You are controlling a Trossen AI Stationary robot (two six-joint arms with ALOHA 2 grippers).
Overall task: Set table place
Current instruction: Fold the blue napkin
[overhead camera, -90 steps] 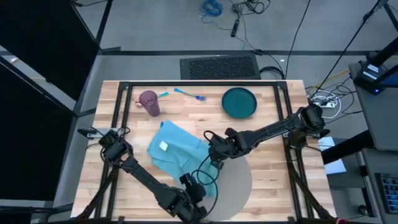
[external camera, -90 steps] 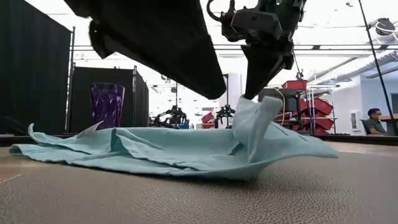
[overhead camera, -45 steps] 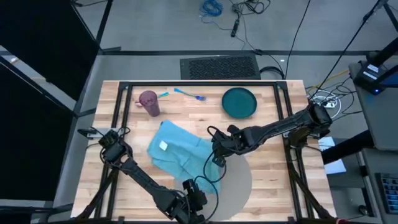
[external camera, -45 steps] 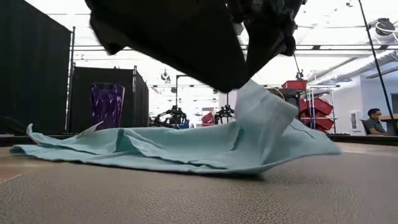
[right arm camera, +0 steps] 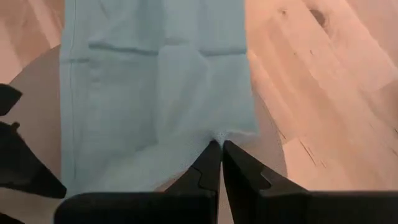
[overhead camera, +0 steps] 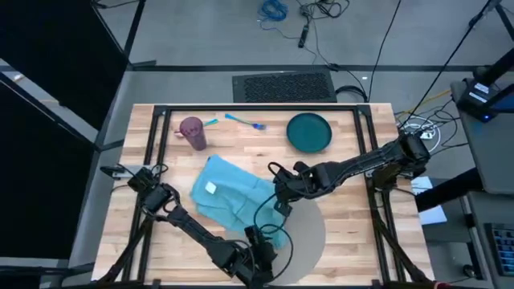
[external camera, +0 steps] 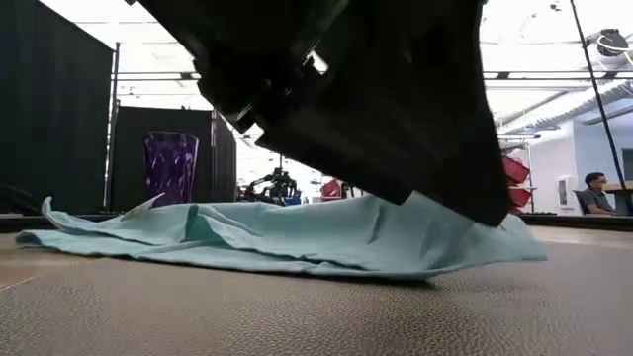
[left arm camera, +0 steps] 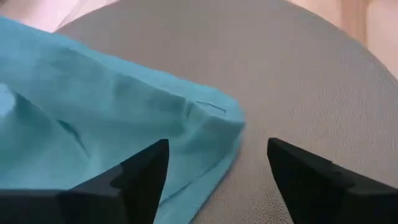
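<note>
Placemat (overhead camera: 309,233) lies half under a teal cloth (overhead camera: 229,193) pinched by the right gripper (right arm camera: 221,146); left gripper (left arm camera: 217,165) gapes beside it.

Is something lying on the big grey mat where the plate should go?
Yes. The light blue cloth lies partly over the grey placemat. The right gripper pinches its edge; the left gripper is open beside it.

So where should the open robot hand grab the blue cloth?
Probably at the loose folded corner of the blue cloth lying on the grey placemat. The left gripper is open right in front of it, so it could come in low across the mat and pinch that raised edge. The right gripper is shut on another edge of the cloth.
</note>
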